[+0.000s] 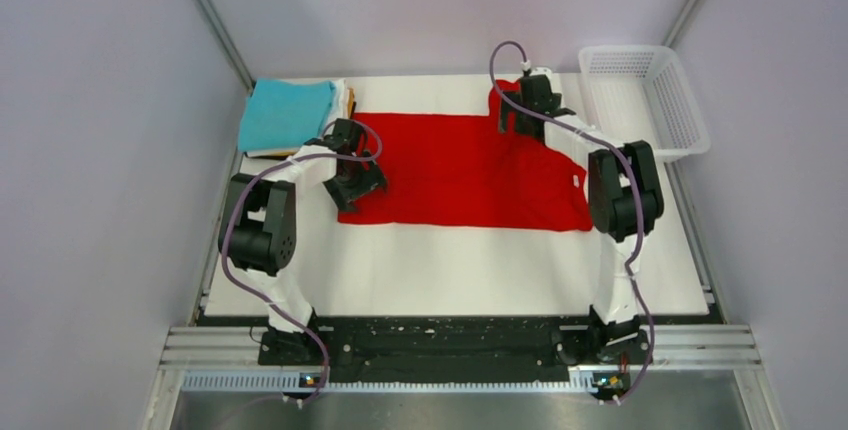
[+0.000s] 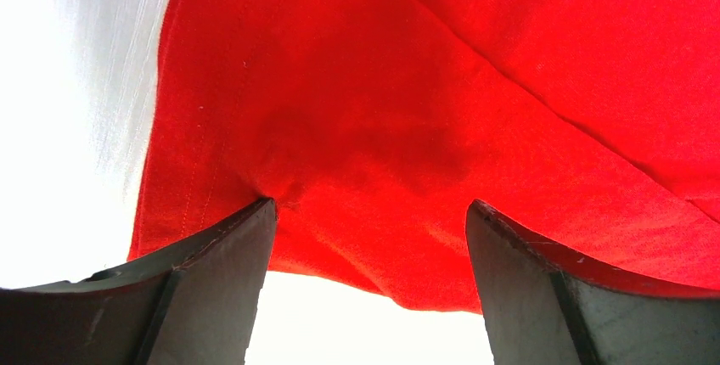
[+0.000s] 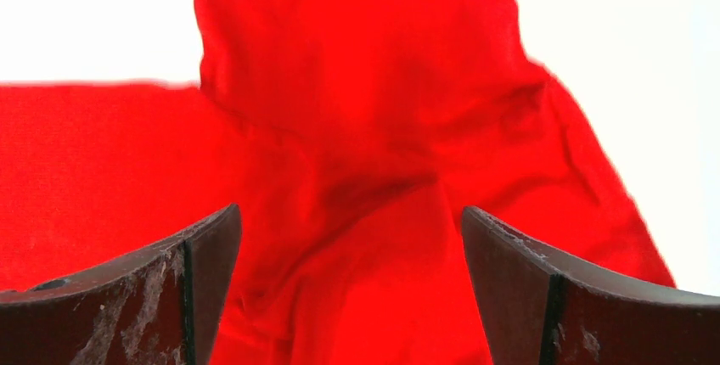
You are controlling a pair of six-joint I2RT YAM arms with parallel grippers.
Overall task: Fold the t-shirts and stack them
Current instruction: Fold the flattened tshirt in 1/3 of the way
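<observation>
Mid-table, toward the far side: red t-shirt (image 1: 470,170), spread mostly flat on the white table (image 1: 450,270). Lies with its long axis left to right, straight hem edge at the left, one sleeve sticking out toward the far edge at the right end. Creased and bunched around that sleeve in the right wrist view (image 3: 357,127); smooth at the left end, with a fold line crossing the left wrist view (image 2: 424,110).

Over the shirt's near-left corner: left gripper (image 1: 350,182), jaws spread wide, one fingertip (image 2: 255,212) dimpling the cloth, nothing clamped. Over the sleeve at the far right: right gripper (image 1: 530,110), jaws likewise wide apart (image 3: 350,216), red cloth below the gap, nothing held.

Just beyond the shirt's far-left corner: folded stack with a teal t-shirt (image 1: 285,115) on top, white and yellow-orange edges (image 1: 347,100) showing at its right side. At the far right corner, apart from the shirt: white mesh basket (image 1: 645,100).

Around the table: pale lilac walls (image 1: 100,100), metal frame posts (image 1: 215,20) at the far corners, a metal rail (image 1: 450,345) along the near edge under both arm bases.
</observation>
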